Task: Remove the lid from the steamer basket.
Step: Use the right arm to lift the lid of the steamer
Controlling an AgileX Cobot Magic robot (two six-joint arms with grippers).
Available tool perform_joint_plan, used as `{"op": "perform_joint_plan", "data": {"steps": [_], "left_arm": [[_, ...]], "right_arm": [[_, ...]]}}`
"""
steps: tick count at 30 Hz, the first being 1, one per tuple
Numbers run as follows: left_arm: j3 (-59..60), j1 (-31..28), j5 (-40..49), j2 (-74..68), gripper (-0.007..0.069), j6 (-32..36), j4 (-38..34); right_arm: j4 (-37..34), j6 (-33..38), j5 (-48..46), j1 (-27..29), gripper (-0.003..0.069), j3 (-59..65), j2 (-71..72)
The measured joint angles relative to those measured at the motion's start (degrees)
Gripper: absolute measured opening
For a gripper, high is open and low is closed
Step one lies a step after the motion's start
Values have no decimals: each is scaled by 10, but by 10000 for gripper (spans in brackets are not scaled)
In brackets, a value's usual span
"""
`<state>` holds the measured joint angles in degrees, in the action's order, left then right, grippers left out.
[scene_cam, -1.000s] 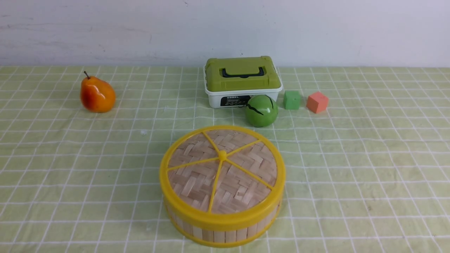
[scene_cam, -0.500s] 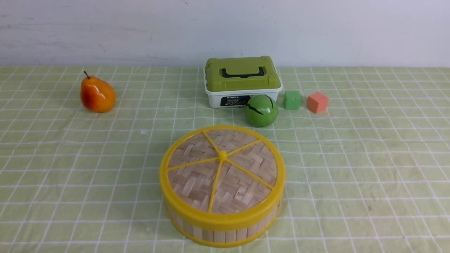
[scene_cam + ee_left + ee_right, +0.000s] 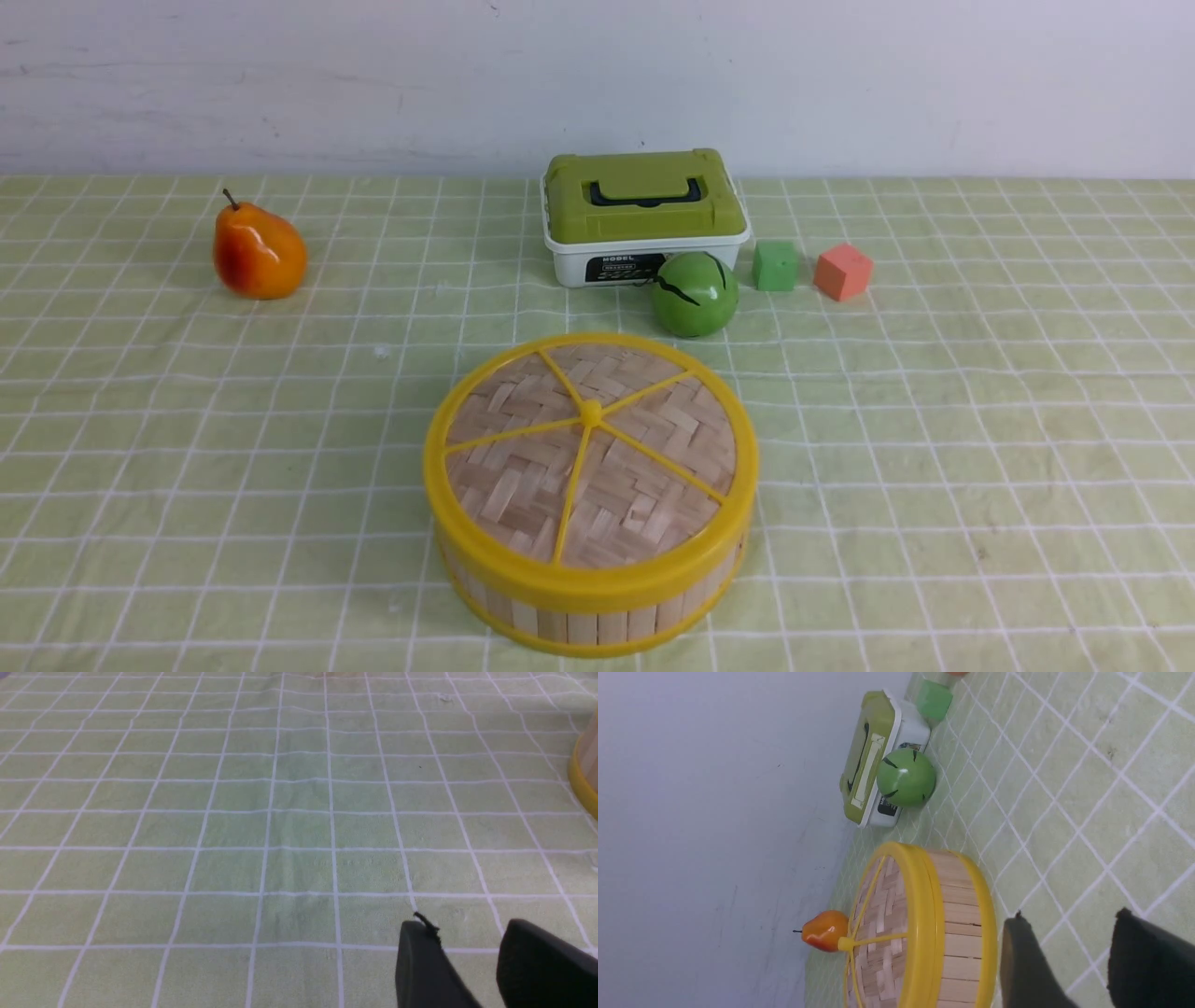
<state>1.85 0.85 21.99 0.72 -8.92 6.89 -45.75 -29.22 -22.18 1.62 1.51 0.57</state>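
Observation:
The steamer basket (image 3: 597, 611) stands near the table's front centre, with wooden slat walls and yellow rims. The woven bamboo lid (image 3: 588, 457) with a yellow rim and spokes sits closed on it. Neither gripper shows in the front view. In the right wrist view my right gripper (image 3: 1069, 919) is open and empty, well short of the basket wall (image 3: 959, 924); the lid (image 3: 882, 933) shows there too. In the left wrist view my left gripper (image 3: 467, 926) is open and empty over bare cloth, with only an edge of the basket (image 3: 581, 772) at the frame's side.
A white box with a green lid (image 3: 644, 215) stands behind the basket. A green ball (image 3: 695, 293), a green cube (image 3: 776, 265) and a salmon cube (image 3: 842, 271) lie beside it. An orange pear (image 3: 257, 250) is at the back left. A wall backs the table.

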Motion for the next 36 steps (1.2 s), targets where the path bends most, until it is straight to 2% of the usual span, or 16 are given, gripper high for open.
{"op": "perform_joint_plan", "data": {"steps": [5,8,11,13,14,15,16,19,22,27,28,29,32,33,35,36], "left_arm": [[0,0,0,0,239,0,0],[0,0,0,0,239,0,0],[0,0,0,0,239,0,0],[0,0,0,0,239,0,0],[0,0,0,0,239,0,0],[0,0,0,0,239,0,0],[0,0,0,0,239,0,0],[0,0,0,0,239,0,0],[0,0,0,0,239,0,0],[0,0,0,0,239,0,0],[0,0,0,0,239,0,0],[0,0,0,0,239,0,0],[0,0,0,0,239,0,0],[0,0,0,0,239,0,0],[0,0,0,0,239,0,0],[0,0,0,0,239,0,0]], "right_arm": [[16,43,2,0,241,0,0],[30,123,-1,0,239,-5,0],[57,232,-30,0,193,-63,-10],[98,320,-76,0,115,-141,-56],[118,348,-99,0,67,-187,-91],[127,355,-112,0,59,-196,-107],[168,415,-178,0,4,-285,-174],[199,481,-294,0,-20,-432,-311],[197,527,-396,-8,-17,-547,-429],[204,554,-469,-82,-3,-665,-568],[235,546,-481,-128,0,-707,-625],[239,544,-482,-134,0,-707,-625],[329,491,-488,-236,0,-791,-737],[334,488,-488,-241,0,-801,-749],[376,459,-489,-299,3,-864,-829],[382,454,-489,-309,6,-883,-852]]}}
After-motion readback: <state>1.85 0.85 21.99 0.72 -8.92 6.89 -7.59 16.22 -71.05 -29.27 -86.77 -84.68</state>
